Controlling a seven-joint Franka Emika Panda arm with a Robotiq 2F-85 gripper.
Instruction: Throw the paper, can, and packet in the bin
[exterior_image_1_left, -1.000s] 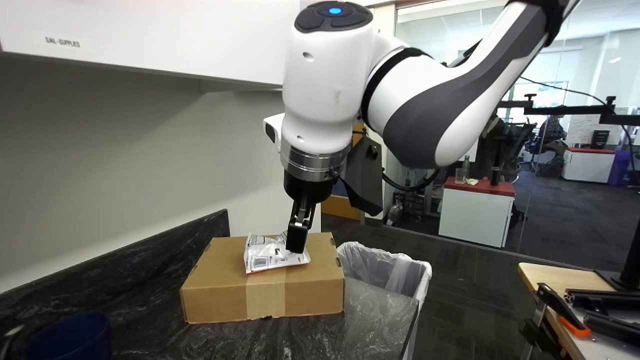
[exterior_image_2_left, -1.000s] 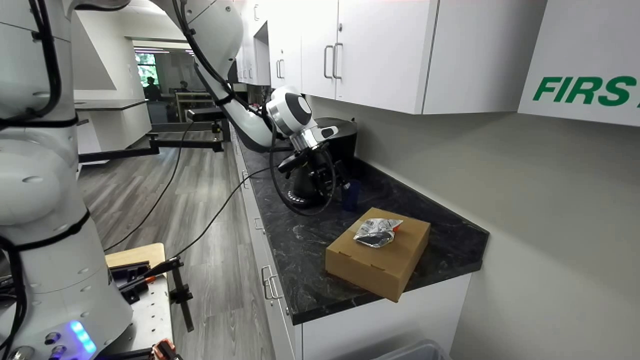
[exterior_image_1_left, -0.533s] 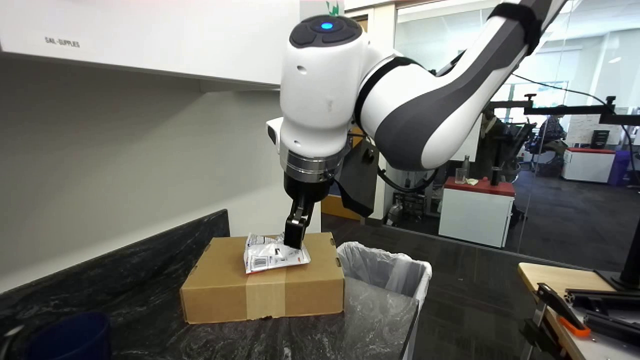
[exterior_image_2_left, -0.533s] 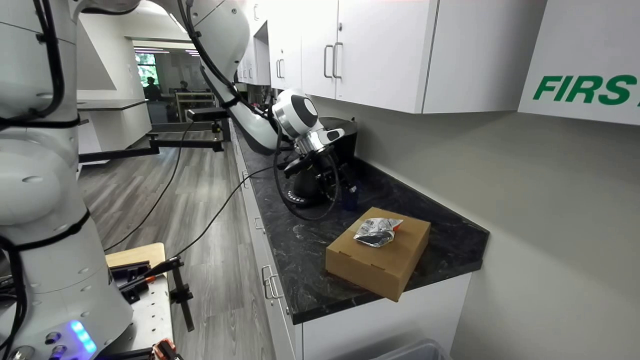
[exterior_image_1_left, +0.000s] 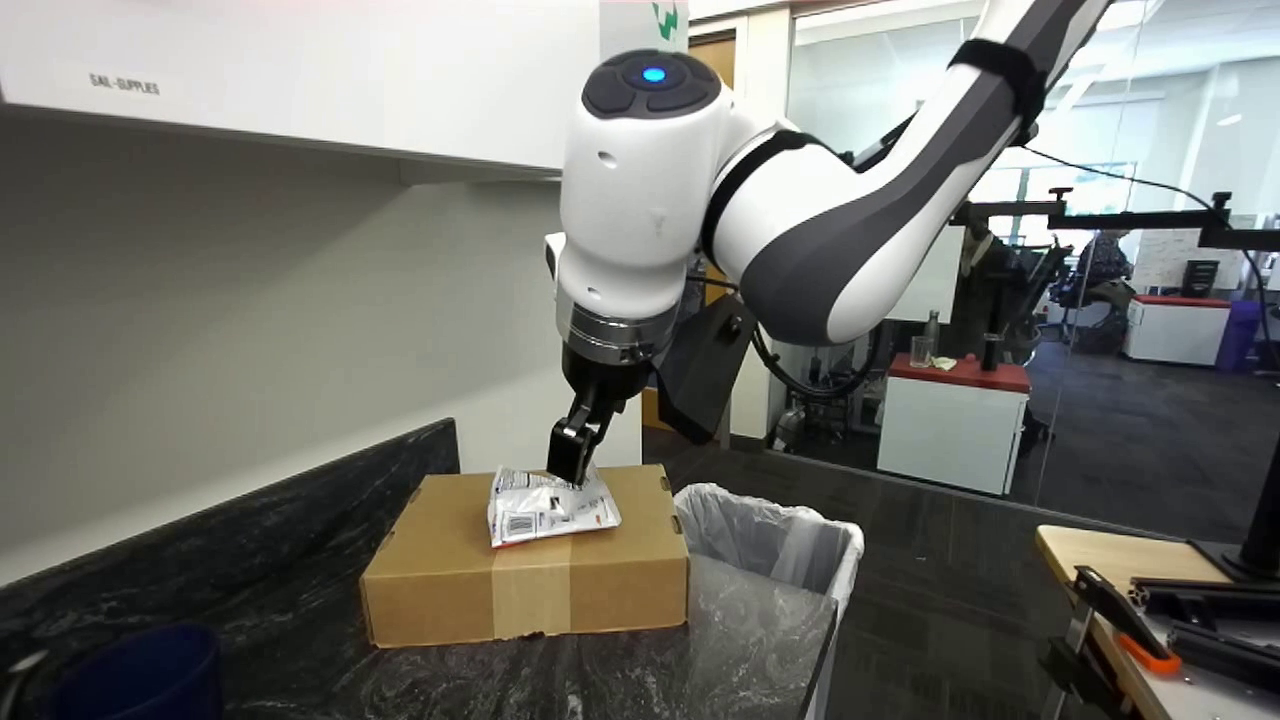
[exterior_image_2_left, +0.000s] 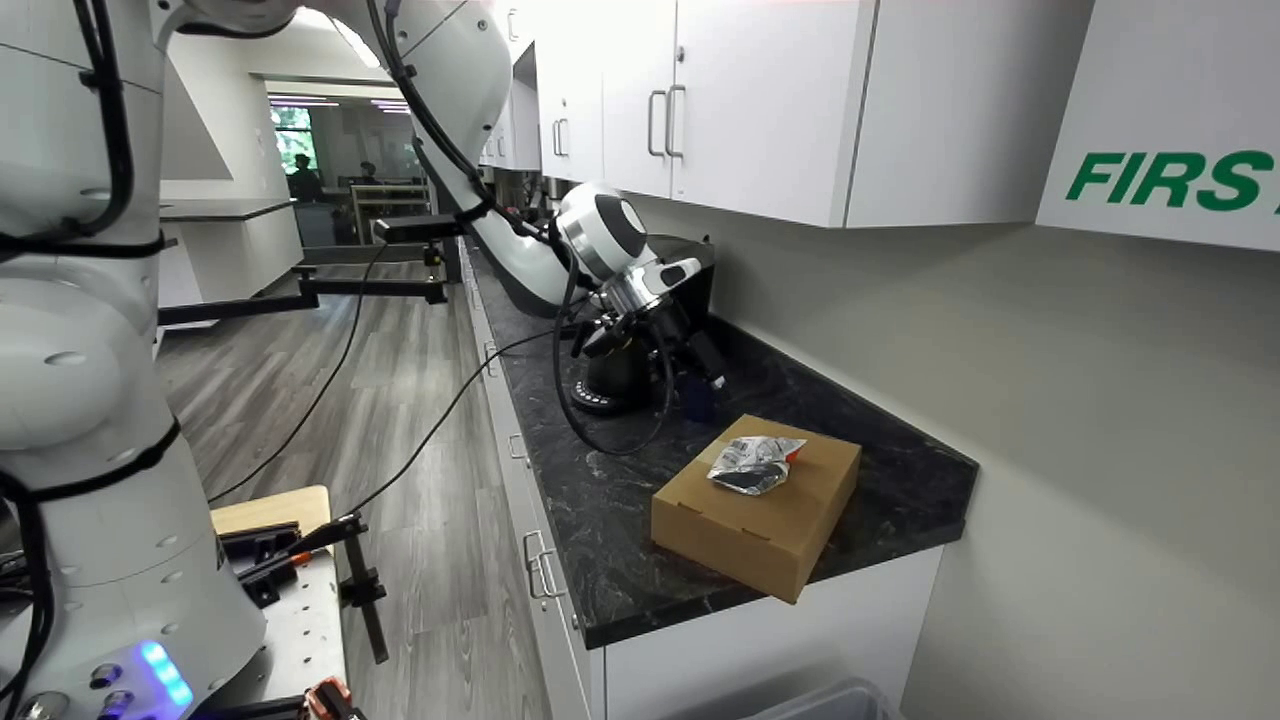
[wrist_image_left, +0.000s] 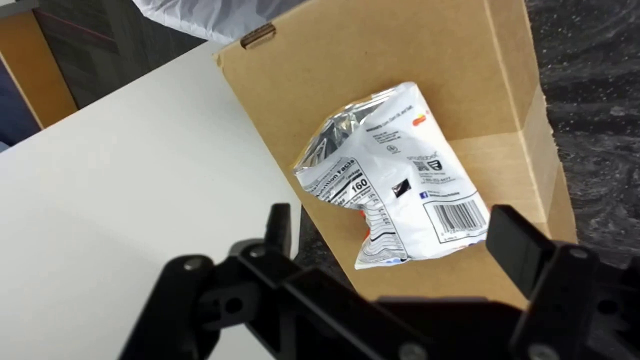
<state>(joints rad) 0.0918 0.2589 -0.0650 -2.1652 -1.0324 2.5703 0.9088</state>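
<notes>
My base stands apart from the front edge of the counter, and from there I'm stretched right out over that edge. Seen in an exterior view, my forearm slopes down from the upper right, then bends hard, and my wrist hangs close to upright with its blue light glowing on top. The gripper itself isn't quite plumb tbh: it leans a bit, tips aimed down and off toward the counter's edge along the wall. Fingers are spread wide apart, hanging above the packet and clear of it. In the wrist view the two black pads sit either side of it, the barcode corner right next to one.

Packet's lying crinkled on the cardboard box, roughly mid-lid, its silvery end just beside the long edge opposite the tape. Box is down by the counter's end, one corner reaching right to the end edge. The bin, whitish bag folded over its rim, stands just past that same edge.
</notes>
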